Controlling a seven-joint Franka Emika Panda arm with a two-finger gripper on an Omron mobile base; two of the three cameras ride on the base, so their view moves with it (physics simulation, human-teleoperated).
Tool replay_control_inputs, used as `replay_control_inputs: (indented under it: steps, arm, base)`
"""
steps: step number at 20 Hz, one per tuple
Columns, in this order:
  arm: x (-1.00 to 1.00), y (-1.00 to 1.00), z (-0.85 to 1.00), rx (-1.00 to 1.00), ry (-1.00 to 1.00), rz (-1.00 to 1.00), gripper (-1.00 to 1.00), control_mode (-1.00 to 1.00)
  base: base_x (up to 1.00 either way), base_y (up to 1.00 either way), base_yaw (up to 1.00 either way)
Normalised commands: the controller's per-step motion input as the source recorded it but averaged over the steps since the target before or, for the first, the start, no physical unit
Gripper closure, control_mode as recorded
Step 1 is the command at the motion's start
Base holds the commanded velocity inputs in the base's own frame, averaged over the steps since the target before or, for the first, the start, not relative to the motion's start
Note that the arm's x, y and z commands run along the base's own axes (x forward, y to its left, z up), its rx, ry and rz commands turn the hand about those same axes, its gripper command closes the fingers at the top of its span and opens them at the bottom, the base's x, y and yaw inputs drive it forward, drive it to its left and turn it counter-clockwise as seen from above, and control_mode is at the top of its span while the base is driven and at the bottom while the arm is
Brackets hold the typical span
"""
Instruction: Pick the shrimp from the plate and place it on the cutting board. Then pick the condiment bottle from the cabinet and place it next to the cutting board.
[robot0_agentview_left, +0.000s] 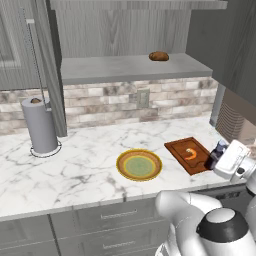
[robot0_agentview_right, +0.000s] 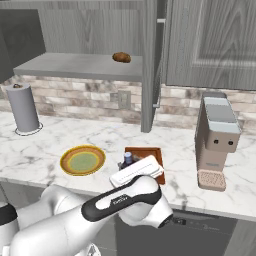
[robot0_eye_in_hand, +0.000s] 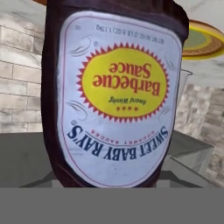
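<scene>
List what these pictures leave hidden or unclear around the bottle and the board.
- Gripper fingers: hand view, the condiment bottle covers them, so the grip itself is unseen.
- Bottle body: left base view, the white hand hides part of it; whether it touches the counter is unclear.
- Cutting board: right base view, the hand covers its near part.
- Shrimp: left base view, too small for detail.

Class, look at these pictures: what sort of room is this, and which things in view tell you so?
Most likely a kitchen: a marble counter under a grey wall cabinet, a cutting board holding a shrimp, and a paper towel roll.
</scene>
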Motion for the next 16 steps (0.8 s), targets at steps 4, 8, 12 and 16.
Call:
replay_control_inputs:
  steps: [4,8,12,16]
  arm:
    - [0.0,-0.01,-0.12,0.0,-0.01,0.01,1.0,-1.0]
    - [0.0,0.0,-0.13,0.0,-0.02,0.01,1.0,-1.0]
    - [0.0,0.0,-0.12,0.0,-0.03,0.01,1.0,-1.0]
    - [0.0,0.0,-0.17,0.0,-0.04,0.01,1.0,-1.0]
  base:
    - [0.0,0.0,0.0]
    - [0.0,0.0,0.0]
    - [0.0,0.0,0.0]
    - [0.0,0.0,0.0]
